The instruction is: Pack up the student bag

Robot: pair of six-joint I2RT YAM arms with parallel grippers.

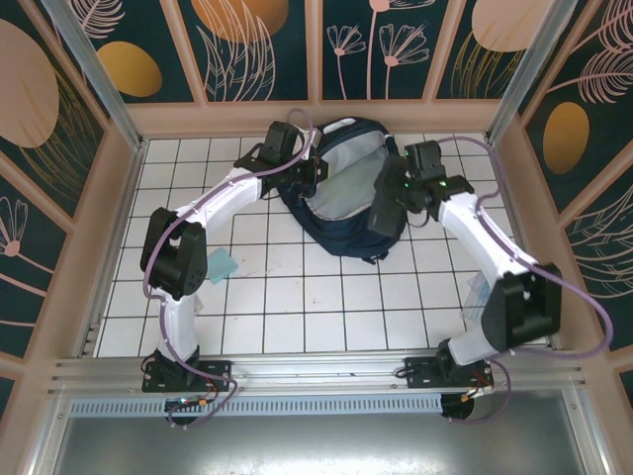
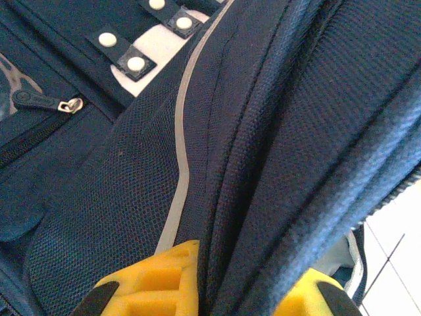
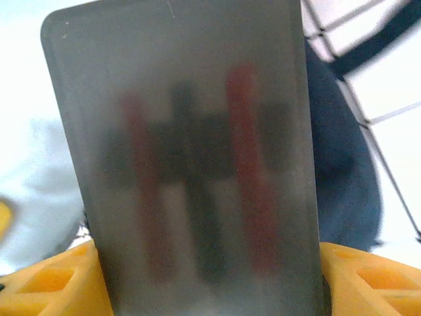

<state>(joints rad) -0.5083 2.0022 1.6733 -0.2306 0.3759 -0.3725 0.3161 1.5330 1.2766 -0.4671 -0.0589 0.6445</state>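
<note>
The student bag [image 1: 341, 188] is lying at the far middle of your tiled table [image 1: 297, 307], navy, its pale lining gaping open. Your left gripper [image 2: 230, 293] is pinching its rim fabric. Your right gripper [image 3: 210, 280] is clamping a smoky translucent case [image 3: 191, 151] by the bag's right edge.

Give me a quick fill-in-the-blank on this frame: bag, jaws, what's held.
1. The ____ arm's jaws pinch the navy fabric of the student bag.
2. The right arm's jaws hold a frosted grey case with ____ and dark pens showing through it.
3. From the top camera, the bag's main compartment lies ____, its pale lining showing.

Missing words: left; red; open.
</note>
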